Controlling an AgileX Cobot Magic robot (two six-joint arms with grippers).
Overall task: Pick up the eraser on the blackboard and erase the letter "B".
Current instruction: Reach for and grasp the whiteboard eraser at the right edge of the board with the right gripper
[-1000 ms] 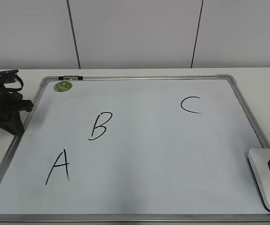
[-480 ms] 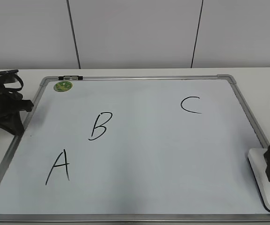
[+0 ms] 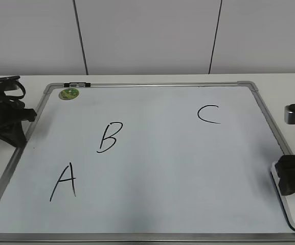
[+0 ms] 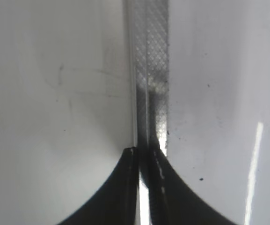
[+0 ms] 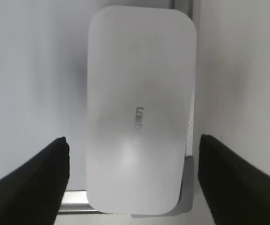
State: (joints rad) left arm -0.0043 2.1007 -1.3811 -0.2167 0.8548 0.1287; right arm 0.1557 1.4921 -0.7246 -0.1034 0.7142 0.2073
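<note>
The table [image 3: 290, 84] is white and carries the blackboard [image 3: 157, 168], a large white board in a silver-grey frame that fills most of the exterior view; on its surface a black "A" [image 3: 64, 181] stands near the front left, the letter "B" [image 3: 110, 136] slants just behind and to the right of it, whole and unsmudged, and a black "C" [image 3: 208, 114] sits well apart toward the back right; a small round green magnet [image 3: 69, 93] lies in the back left corner of the board, with a short black-and-silver clip [image 3: 77, 84] on the frame just behind it; the eraser [image 5: 139, 112], a white rounded block with small grey lettering on top, lies flat at the board's front right corner, over the frame there, its dark underside showing as a thin edge in the exterior view; the right pincer [image 3: 293, 176] is over the eraser, and the right wrist view shows its two dark fingers [image 5: 29, 183] spread wide, one on each side of the block and clear of it; the left pincer [image 4: 144, 154] rests at the board's left edge with its tips drawn together over the frame strip, nothing between them.
</note>
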